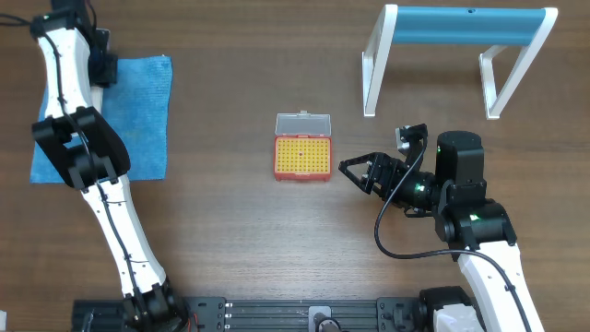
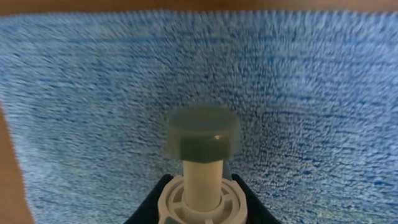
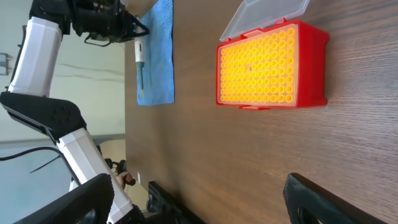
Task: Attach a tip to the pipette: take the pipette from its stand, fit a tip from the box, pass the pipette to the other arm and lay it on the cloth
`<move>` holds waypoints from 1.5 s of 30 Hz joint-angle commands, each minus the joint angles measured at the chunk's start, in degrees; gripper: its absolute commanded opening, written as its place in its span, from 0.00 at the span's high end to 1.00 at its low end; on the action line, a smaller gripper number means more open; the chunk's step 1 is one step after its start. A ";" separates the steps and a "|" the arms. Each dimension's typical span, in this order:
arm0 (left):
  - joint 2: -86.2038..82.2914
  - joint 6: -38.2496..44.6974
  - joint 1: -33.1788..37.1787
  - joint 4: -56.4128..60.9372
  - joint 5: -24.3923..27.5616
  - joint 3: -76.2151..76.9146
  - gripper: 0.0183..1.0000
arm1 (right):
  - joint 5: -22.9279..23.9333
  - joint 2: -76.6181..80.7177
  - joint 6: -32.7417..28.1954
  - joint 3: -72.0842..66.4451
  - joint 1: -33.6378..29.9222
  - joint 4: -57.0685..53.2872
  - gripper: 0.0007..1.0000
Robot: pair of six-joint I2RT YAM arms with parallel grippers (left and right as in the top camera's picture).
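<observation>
Blue cloth (image 1: 147,111) lies under my left pincer (image 3: 127,30), clamped on the pipette (image 3: 140,59), tip hanging down over it, ready to lay | right pincer (image 1: 359,173) spread wide, empty, beside tip box (image 1: 302,157); handover looks done

Bare tabletop (image 1: 221,240) lies open between cloth (image 1: 147,111) and box (image 1: 302,159). The stand (image 1: 466,26) blocks the far right corner; the left arm (image 1: 88,152) overhangs the cloth.
</observation>
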 commanded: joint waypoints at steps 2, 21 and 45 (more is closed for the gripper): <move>0.42 0.50 0.02 0.22 1.38 -0.90 0.99 | 1.62 0.02 1.18 0.24 -0.13 0.09 0.12; -53.86 -13.22 -9.18 -26.27 10.14 -4.24 0.07 | 24.04 -6.38 -11.32 0.24 -0.13 0.00 0.12; -144.41 -34.69 -9.25 -14.01 18.05 -74.71 0.07 | 46.14 -52.94 -27.96 -3.28 -0.13 -33.38 0.11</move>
